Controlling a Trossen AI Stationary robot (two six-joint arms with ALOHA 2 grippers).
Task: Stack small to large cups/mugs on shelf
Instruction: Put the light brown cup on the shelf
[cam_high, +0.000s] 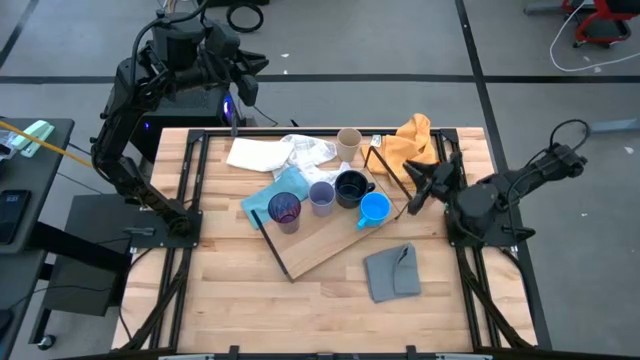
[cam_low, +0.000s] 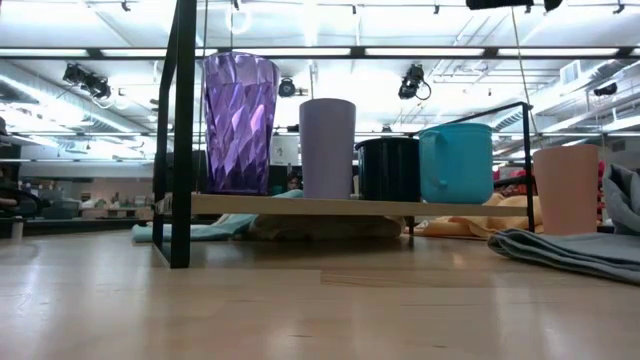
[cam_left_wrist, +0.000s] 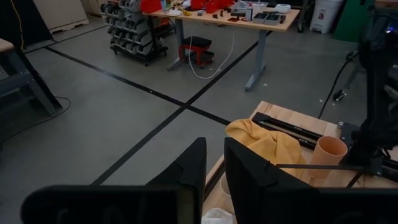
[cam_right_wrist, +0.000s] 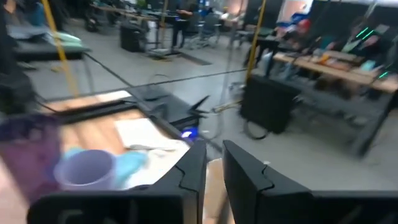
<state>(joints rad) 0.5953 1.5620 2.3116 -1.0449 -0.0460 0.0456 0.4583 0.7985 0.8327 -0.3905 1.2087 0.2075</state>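
Note:
The light-wood shelf board (cam_high: 322, 240) lies slantwise on the table. On it stand the purple tumbler (cam_high: 285, 210), the lavender cup (cam_high: 322, 197), the black mug (cam_high: 350, 187) and the blue mug (cam_high: 374, 210), side by side in a row; the low view shows them upright on the board (cam_low: 300, 206). The beige cup (cam_high: 348, 145) stands on the table behind the shelf. The orange cup stands on the table right of the shelf. My right gripper (cam_high: 410, 203) is part open and empty, just right of the blue mug. My left gripper (cam_high: 252, 65) is part open and empty, raised beyond the table's far left corner.
An orange cloth (cam_high: 410, 140) lies at the far right, white (cam_high: 270, 152) and teal (cam_high: 262, 197) cloths lie behind and under the shelf's left part, and a grey cloth (cam_high: 392, 272) lies near the front right. The shelf's black frame rods (cam_low: 180, 130) rise at its ends.

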